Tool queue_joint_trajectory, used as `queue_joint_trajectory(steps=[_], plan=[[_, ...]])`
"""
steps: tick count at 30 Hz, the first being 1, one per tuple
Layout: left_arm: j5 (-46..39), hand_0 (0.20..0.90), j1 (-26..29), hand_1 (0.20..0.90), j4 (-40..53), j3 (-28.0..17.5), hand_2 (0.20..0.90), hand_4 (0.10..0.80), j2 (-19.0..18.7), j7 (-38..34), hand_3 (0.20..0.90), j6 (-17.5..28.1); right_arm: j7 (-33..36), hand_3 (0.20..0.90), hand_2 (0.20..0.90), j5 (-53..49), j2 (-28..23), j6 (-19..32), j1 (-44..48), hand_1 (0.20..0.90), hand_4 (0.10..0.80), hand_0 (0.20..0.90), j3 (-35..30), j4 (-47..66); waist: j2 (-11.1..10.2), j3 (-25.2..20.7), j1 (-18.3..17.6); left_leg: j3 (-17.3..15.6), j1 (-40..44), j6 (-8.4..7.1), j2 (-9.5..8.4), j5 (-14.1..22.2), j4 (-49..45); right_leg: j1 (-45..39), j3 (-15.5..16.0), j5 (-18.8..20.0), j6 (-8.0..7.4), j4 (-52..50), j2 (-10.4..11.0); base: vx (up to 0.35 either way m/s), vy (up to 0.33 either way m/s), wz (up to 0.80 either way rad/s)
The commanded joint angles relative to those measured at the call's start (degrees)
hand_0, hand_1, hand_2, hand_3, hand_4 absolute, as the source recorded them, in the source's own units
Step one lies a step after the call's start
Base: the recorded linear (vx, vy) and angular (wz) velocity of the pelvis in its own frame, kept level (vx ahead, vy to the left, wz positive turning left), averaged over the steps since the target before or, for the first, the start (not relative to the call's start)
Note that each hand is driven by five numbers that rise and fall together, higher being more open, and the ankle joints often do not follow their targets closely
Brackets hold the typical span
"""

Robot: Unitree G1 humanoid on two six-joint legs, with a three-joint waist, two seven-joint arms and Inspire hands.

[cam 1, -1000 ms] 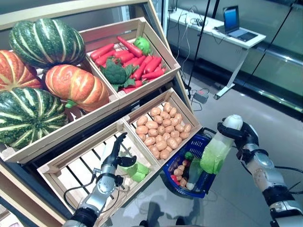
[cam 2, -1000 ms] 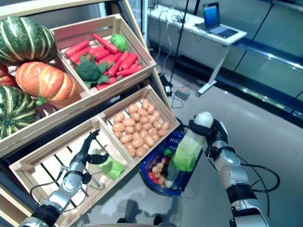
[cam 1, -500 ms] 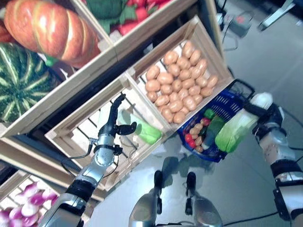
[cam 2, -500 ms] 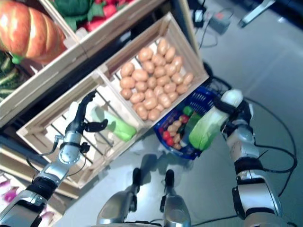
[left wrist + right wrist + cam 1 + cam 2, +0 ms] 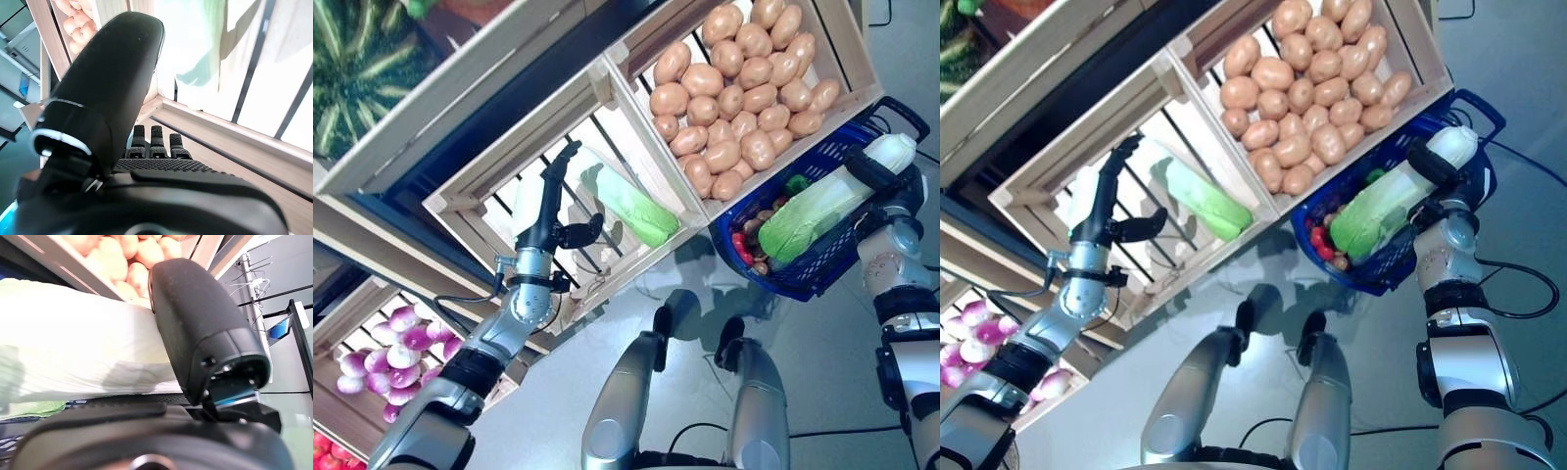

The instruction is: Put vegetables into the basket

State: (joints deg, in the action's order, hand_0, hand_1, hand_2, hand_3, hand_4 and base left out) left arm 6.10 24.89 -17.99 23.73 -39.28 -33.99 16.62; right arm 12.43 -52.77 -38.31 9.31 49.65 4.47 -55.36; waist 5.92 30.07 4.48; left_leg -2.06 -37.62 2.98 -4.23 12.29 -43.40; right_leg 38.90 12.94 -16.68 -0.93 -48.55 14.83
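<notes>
My right hand (image 5: 873, 172) is shut on the white stalk end of a napa cabbage (image 5: 811, 210), whose green leafy end reaches down into the blue basket (image 5: 822, 266). In the right wrist view my thumb (image 5: 195, 328) wraps over the pale stalk (image 5: 73, 357). The basket hangs below the potato crate and holds small red, brown and green vegetables (image 5: 751, 241). A second napa cabbage (image 5: 632, 208) lies in the slatted wooden crate (image 5: 484, 186). Just left of it my left hand (image 5: 551, 213) stands open inside that crate, fingers straight, apart from the cabbage.
A crate of potatoes (image 5: 739, 88) sits above the basket. A striped green pumpkin (image 5: 357, 59) lies on the shelf at upper left. A lower crate at the left holds purple onions (image 5: 382, 343).
The camera has tilted down, so the whole picture has shifted. The right hand still holds the cabbage at the basket, and the left hand stays open in the crate.
</notes>
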Motion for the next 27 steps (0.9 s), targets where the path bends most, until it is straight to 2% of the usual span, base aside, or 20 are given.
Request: queue_joint_trajectory(steps=[1, 6, 7, 8, 12, 13, 17, 27], plan=[[1.1, 0.900, -0.3, 0.900, 7.1, -5.7, 0.900, 0.800, -1.6, -5.0, 0.900, 5.2, 1.3, 0.300, 0.300, -1.9, -5.4, 7.3, 3.9, 0.300, 0.400, 0.300, -3.4, 4.9, -0.4, -0.3, 0.4, -1.8, -4.4, 0.72, -0.95, 6.3, -8.9, 1.7, 1.3, -4.0, 4.77, -9.5, -1.6, 0.013, 0.027, 0.04], [2.5, 0.900, -1.5, 0.900, 7.6, -6.2, 0.900, 0.800, -2.8, -6.7, 0.900, 5.5, 1.1, 0.300, 0.300, -2.1, -6.0, 6.9, 6.3, 0.300, 0.400, 0.300, -3.2, 4.6, -0.1, -0.3, 0.6, -2.8, -9.7, 1.65, 0.07, 9.2, -16.2, 7.7, -0.4, -6.3, 5.41, -16.1, -1.7, 0.008, 0.038, 0.03], [2.3, 0.900, -1.3, 0.900, 7.8, -6.2, 0.900, 0.800, -3.4, -7.1, 0.900, 5.4, 1.7, 0.300, 0.300, -2.3, -6.3, 6.3, 7.0, 0.300, 0.400, 0.300, -2.9, 4.6, 0.1, -0.3, 0.5, -3.0, -12.4, 2.04, 0.25, 9.7, -19.3, 10.3, -0.6, -6.8, 5.96, -18.9, -1.3, -0.009, 0.041, -0.07], [2.2, 0.900, -1.2, 0.900, 7.9, -6.3, 0.900, 0.800, -3.7, -7.3, 0.900, 5.3, 1.8, 0.300, 0.300, -2.3, -6.4, 5.7, 7.2, 0.300, 0.400, 0.300, -2.7, 4.5, 0.0, -0.3, 0.7, -3.0, -11.9, 1.97, 0.35, 10.0, -18.9, 10.1, -1.0, -6.9, 5.58, -18.5, -1.6, -0.014, 0.042, -0.07], [3.4, 0.900, -0.6, 0.900, 7.9, -6.4, 0.900, 0.800, -4.6, -8.7, 0.900, 5.8, 2.6, 0.300, 0.300, -3.5, -6.6, 5.4, 8.1, 0.300, 0.400, 0.300, -2.1, 3.3, 0.2, -0.3, 0.7, -3.2, -14.4, 2.34, 0.68, 10.9, -22.6, 12.7, -1.6, -7.8, 5.96, -22.0, -1.8, -0.008, 0.019, -0.01], [3.4, 0.900, 0.4, 0.900, 7.7, -6.5, 0.900, 0.800, -5.6, -8.6, 0.900, 5.8, 2.4, 0.900, 0.900, -4.7, -6.5, 5.4, 8.6, 0.900, 0.800, 0.900, -2.1, 2.5, 0.1, -0.3, 0.7, -3.2, -15.6, 2.51, 0.85, 11.3, -24.4, 13.7, -1.7, -8.3, 6.17, -23.6, -1.6, 0.000, 0.000, 0.00], [4.4, 0.900, 3.3, 0.900, 5.1, -5.7, 0.900, 0.800, -7.8, -8.8, 0.900, 4.0, -5.2, 0.900, 0.900, -6.8, -5.9, 4.7, 9.7, 0.900, 0.800, 0.900, -1.8, 0.8, 0.1, -0.4, 0.5, -3.3, -15.4, 1.98, 1.36, 11.3, -25.5, 13.6, -1.7, -8.5, 6.13, -24.6, -1.6, 0.001, 0.018, -0.04], [6.0, 0.900, 4.9, 0.900, -2.3, -6.6, 0.900, 0.800, -12.9, -9.8, 0.900, -1.4, -4.8, 0.900, 0.900, -2.5, -7.4, 1.8, 7.7, 0.900, 0.800, 0.900, 0.1, 0.8, -1.1, -1.1, 0.1, -3.6, -11.8, 1.03, 2.64, 11.1, -25.3, 10.0, -1.8, -8.1, 6.31, -23.5, -1.9, 0.009, 0.021, -0.02]])
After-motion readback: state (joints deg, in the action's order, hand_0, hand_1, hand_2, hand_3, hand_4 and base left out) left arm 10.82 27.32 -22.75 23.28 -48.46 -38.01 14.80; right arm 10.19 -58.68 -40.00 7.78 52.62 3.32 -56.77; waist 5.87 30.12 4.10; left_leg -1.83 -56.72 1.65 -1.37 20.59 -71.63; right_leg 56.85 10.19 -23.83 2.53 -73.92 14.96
